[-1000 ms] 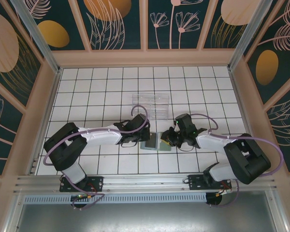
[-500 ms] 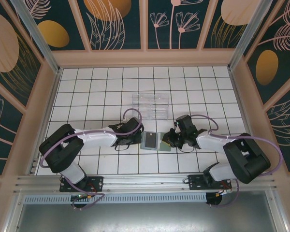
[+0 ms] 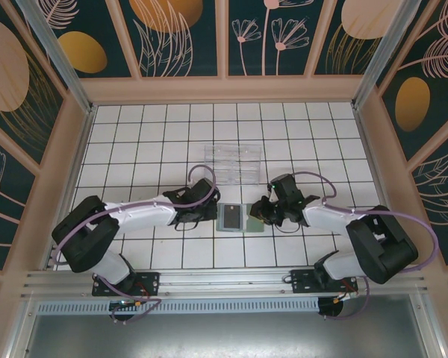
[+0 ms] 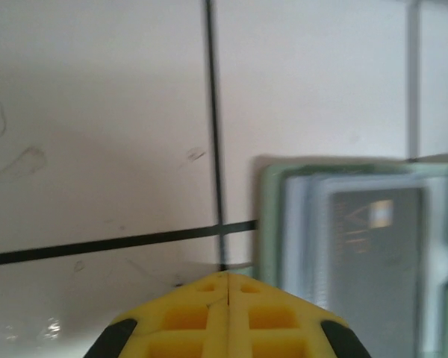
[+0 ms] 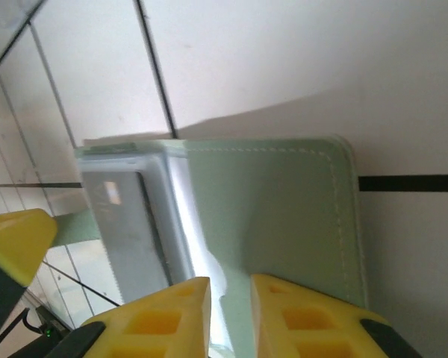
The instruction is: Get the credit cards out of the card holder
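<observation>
legible text: none | dark grey rectangular card (image 4: 373, 253) in the grey-green bifold card holder (image 4: 267, 224): small pale patch (image 4: 381, 213), too blurred to read

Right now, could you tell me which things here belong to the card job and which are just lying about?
For the job: wallet, open; dark card in its pocket; left gripper; right gripper.
Lying about: clear plastic tray, beyond the wallet.
</observation>
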